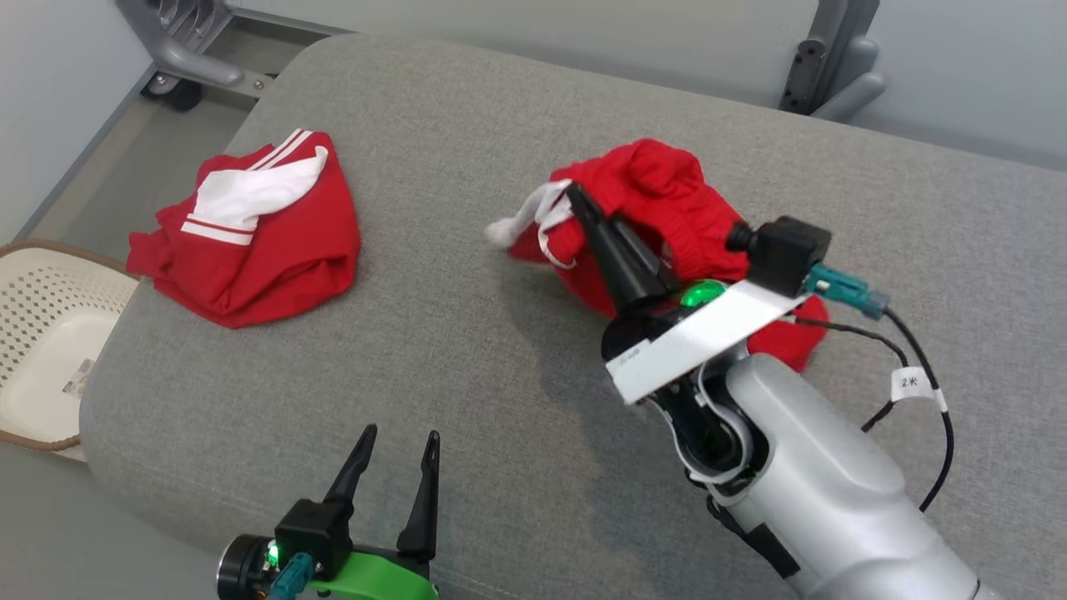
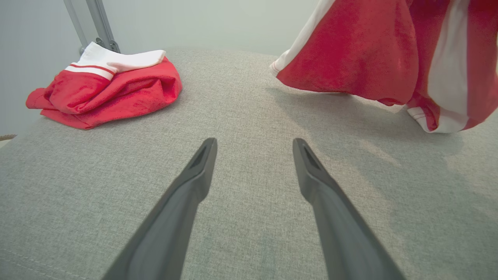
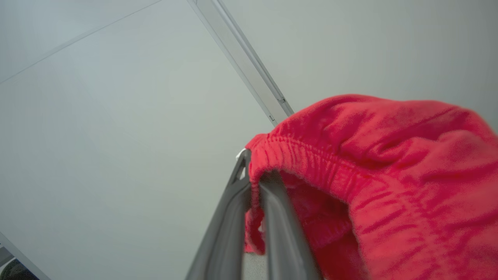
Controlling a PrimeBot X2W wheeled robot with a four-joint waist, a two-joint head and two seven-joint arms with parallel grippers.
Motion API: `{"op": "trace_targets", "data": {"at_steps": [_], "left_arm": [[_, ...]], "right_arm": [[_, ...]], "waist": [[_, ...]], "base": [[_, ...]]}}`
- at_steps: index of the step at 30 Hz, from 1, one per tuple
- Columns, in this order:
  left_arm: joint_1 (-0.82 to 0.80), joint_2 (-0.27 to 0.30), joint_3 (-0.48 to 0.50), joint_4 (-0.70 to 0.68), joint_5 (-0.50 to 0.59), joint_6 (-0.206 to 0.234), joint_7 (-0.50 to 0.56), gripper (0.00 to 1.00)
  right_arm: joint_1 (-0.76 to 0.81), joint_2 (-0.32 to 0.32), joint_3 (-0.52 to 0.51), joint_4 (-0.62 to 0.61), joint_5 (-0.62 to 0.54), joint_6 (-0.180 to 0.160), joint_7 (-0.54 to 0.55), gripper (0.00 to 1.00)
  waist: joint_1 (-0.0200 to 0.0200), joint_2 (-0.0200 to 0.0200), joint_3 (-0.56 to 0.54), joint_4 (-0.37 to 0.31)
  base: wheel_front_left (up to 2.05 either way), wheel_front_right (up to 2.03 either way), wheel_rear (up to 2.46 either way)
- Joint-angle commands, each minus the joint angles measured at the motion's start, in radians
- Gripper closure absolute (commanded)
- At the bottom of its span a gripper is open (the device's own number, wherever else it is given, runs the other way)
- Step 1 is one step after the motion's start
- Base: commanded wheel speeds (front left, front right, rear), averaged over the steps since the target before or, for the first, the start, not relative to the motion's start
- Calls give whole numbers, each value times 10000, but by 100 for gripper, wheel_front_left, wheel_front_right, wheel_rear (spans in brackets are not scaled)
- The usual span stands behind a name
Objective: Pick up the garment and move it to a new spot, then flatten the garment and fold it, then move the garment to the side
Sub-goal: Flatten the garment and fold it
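Observation:
A red garment [image 1: 667, 196] with white stripes and a white drawstring hangs lifted above the grey cushion. My right gripper [image 1: 579, 204] is shut on its elastic waistband [image 3: 311, 159], which is pinched between the two dark fingers [image 3: 233, 217]. From the left wrist view the same garment [image 2: 373, 50] dangles at the upper right, its hem just over the cushion. My left gripper [image 1: 396, 446] stands open near the front edge, nothing between its fingertips [image 2: 206, 155], well left of the held garment.
A second red and white garment [image 1: 250, 233] lies crumpled at the cushion's [image 1: 467, 358] far left. A pale perforated basket [image 1: 42, 333] sits on the floor beyond the left edge. Grey metal frame legs [image 1: 192, 50] stand behind the cushion.

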Motion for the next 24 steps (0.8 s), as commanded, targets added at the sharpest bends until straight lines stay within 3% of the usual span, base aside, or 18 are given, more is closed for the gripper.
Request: {"op": "trace_targets", "data": {"at_steps": [1,5,8,11,17,18,19,20,21,24], "left_arm": [[181,19,6,47,84,-67,-4,0],[354,19,149,155,153,-87,-6,0],[493,19,242,187,196,-115,-4,0],[557,18,309,196,150,-123,-4,0],[314,19,234,227,52,-167,-4,0],[272,19,210,244,64,-169,-4,0],[248,21,204,259,40,-165,-4,0],[231,21,197,259,50,-165,-4,0],[224,22,207,266,50,-141,-4,0],[170,21,249,285,88,-103,-4,0]], "right_arm": [[-98,-23,-100,-229,663,4,-5,100],[-344,98,-730,-1225,4030,4,118,100],[-193,-395,-1339,-1052,5519,4,570,100],[287,-1115,-1484,109,5739,2,937,100],[1139,-2233,-1174,3186,4834,5,998,100],[1267,-2303,-1119,3642,4711,4,986,90],[1297,-2364,-931,3836,4454,5,1013,61],[1332,-2375,-814,4043,4380,5,947,24],[1367,-2420,-760,4251,4232,4,822,0],[1281,-2489,-453,4562,3625,4,384,0]], "waist": [[0,88,-391,-279],[0,88,-645,-461],[0,88,-758,-653],[0,88,-782,-915],[0,88,-626,-1446],[0,88,-596,-1527],[0,88,-571,-1612],[0,88,-552,-1707],[0,88,-545,-1796],[0,88,-595,-2062]], "base": [[0,0,0],[0,0,0],[0,0,0],[0,0,0],[0,0,0],[0,0,0],[0,0,0],[0,0,0],[0,0,0],[0,0,0]]}}
